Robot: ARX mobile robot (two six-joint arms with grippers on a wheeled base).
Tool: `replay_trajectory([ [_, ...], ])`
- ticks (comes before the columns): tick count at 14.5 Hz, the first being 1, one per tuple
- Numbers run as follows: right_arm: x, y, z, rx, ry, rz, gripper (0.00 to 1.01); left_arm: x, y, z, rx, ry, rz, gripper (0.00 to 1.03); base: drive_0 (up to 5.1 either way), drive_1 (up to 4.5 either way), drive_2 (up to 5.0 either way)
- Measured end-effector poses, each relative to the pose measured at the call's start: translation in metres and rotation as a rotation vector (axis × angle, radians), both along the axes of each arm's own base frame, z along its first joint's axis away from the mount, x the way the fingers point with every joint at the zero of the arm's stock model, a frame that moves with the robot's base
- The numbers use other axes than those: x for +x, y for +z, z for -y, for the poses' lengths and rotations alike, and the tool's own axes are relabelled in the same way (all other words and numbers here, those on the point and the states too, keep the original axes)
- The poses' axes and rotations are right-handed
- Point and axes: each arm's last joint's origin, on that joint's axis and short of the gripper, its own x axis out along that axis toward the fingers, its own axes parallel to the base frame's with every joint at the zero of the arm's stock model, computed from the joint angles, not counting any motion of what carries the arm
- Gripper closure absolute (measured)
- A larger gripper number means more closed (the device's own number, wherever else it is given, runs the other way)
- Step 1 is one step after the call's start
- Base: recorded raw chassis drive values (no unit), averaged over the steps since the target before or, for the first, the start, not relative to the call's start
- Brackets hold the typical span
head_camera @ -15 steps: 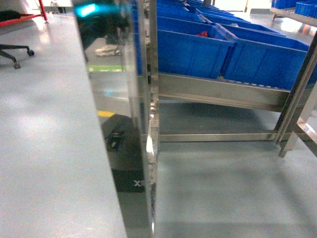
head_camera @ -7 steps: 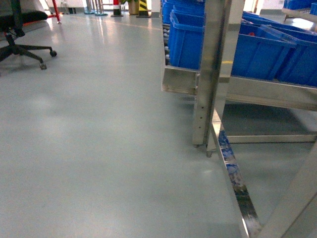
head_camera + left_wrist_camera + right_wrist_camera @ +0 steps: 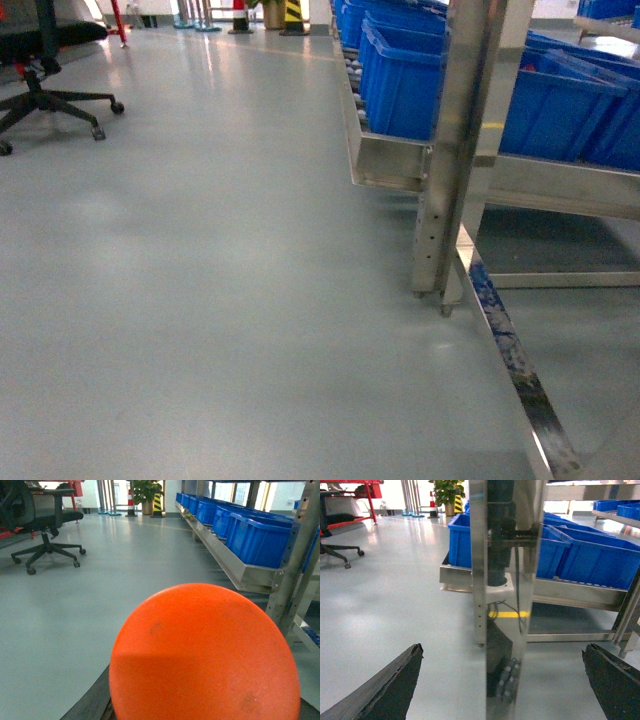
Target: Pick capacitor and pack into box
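Now facing grey floor (image 3: 200, 300) beside rack (image 3: 460, 150) of blue bins (image 3: 410, 80); right fingers (image 3: 385, 690) spread apart, left fingers closed on orange dome (image 3: 205, 655).

Right gripper (image 3: 502, 680) has two black, wedge-shaped fingers (image 3: 385, 687) with rough, worn edges; a smooth orange dome (image 3: 205, 655) held between the black left fingers fills the left wrist view
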Motion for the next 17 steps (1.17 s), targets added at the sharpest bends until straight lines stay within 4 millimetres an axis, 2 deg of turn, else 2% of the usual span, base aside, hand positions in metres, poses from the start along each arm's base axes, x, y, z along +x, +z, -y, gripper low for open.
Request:
replay_trajectory([
  [6, 0.0000, 0.0001, 0.0000, 0.000, -0.001, 0.001, 0.03, 0.0000, 0.0001, 0.0000, 0.000, 0.002, 0.001, 0.59, -5.0, 2.36, 2.4],
  [17, 0.0000, 0.0001, 0.0000, 0.000, -0.001, 0.001, 0.03, 0.0000, 0.0003, 0.0000, 0.000, 0.000, 0.003, 0.59, -4.9, 3.16, 1.7],
])
